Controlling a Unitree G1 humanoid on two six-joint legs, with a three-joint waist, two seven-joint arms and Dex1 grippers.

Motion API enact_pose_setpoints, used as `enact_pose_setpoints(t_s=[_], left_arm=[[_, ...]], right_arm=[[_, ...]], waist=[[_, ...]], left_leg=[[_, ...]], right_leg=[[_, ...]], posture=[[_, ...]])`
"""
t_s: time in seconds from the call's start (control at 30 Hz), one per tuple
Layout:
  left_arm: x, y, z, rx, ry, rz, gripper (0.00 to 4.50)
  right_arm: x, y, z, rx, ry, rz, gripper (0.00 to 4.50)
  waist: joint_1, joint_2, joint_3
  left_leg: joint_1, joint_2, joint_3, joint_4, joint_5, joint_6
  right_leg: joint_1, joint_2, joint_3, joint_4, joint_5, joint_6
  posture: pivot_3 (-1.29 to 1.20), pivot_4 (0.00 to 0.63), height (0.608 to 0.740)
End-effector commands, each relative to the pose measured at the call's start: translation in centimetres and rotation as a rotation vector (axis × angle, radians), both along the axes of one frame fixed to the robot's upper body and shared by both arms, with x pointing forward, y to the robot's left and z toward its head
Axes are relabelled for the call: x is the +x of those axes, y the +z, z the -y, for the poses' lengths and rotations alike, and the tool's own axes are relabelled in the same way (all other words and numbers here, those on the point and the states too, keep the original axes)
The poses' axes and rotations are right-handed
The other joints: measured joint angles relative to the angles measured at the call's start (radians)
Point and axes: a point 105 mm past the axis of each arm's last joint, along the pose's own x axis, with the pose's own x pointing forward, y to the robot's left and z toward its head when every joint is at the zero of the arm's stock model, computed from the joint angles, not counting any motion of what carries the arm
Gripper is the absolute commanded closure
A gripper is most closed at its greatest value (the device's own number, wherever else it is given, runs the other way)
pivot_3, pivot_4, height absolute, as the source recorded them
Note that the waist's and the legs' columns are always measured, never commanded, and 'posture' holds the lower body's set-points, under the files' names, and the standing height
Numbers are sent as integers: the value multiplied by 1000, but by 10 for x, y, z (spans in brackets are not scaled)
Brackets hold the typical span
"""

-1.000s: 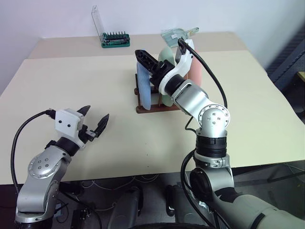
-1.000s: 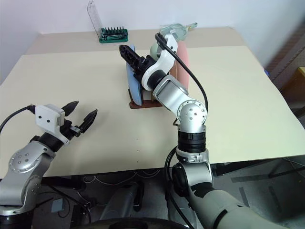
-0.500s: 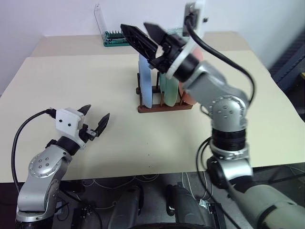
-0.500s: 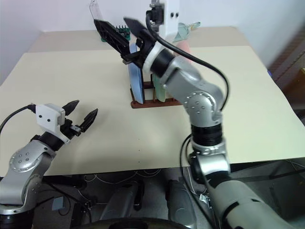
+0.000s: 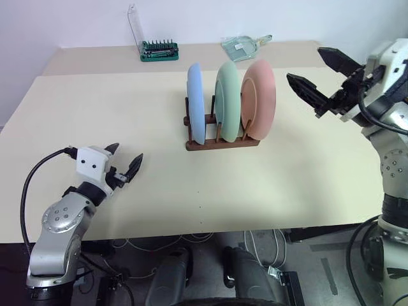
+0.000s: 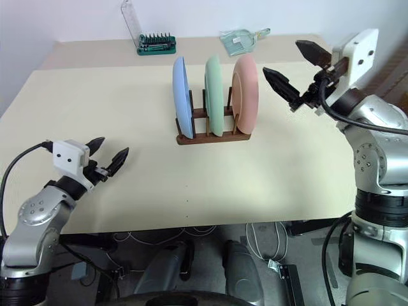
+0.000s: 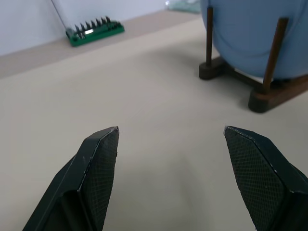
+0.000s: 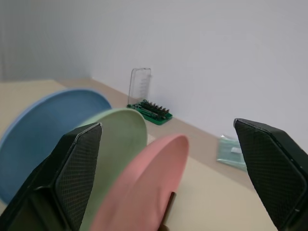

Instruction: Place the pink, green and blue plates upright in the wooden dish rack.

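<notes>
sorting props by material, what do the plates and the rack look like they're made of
The blue plate, green plate and pink plate look like matte plastic or melamine: flat pastel colour, thin rims, no glare. The rack looks like dark-stained wood, with round pegs and a dull brown finish.

dark brown wooden dish rack: pegs mostly hidden behind plates
round blue plate: top cut by frame edge in left wrist view
clear flat packet: contents too small to tell
</notes>
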Motion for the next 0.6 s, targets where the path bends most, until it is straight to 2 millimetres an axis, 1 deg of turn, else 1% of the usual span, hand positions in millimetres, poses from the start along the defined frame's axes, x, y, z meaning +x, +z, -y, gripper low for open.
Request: enact_pose_setpoints(t_s=[0.03,0.07,0.1,0.17,0.3,0.4,0.47,0.6], left_arm=[[-3,-20,-13,34,22,-55,912],[-5,-26,-16,51,22,-69,912],[-6,-29,-18,65,22,-77,912],[-6,-31,-21,67,25,-77,912],[-5,-30,-21,58,24,-70,912],[-6,-29,-23,56,20,-69,912],[-5,-29,-22,52,17,-66,912],[-3,-29,-18,47,8,-63,912]], right_arm=[[3,-60,28,-42,-120,-168,28],[1,-79,27,-65,-125,-212,28],[0,-91,25,-87,-123,-237,28],[-2,-105,24,-103,-120,-258,28],[2,-113,30,-74,-137,-267,28],[1,-121,32,-65,-148,-279,28],[0,-127,35,-63,-156,-290,28],[0,-133,36,-62,-153,-295,28]], waist=[[8,2,1],[8,5,3],[8,6,3],[5,7,3],[4,7,3],[7,7,3],[13,7,3],[15,7,3]], left_leg=[[0,0,1,0,-1,1],[-1,0,3,2,-1,1],[-3,-1,5,3,-2,2],[-3,0,8,4,-2,2],[-1,4,13,4,-2,2],[-1,4,14,4,-2,2],[-1,4,14,4,-2,2],[-1,4,15,4,-2,2]], right_leg=[[1,0,0,-1,0,0],[0,-1,1,-1,0,0],[-2,-2,3,-1,1,0],[-4,-3,4,0,2,0],[-4,-3,3,0,2,2],[-4,-3,3,0,3,1],[-4,-3,3,0,3,1],[-4,-3,3,0,3,1]], posture=[[0,150,735],[0,150,735],[0,150,735],[0,150,735],[0,150,735],[0,150,735],[0,150,735],[0,150,735]])
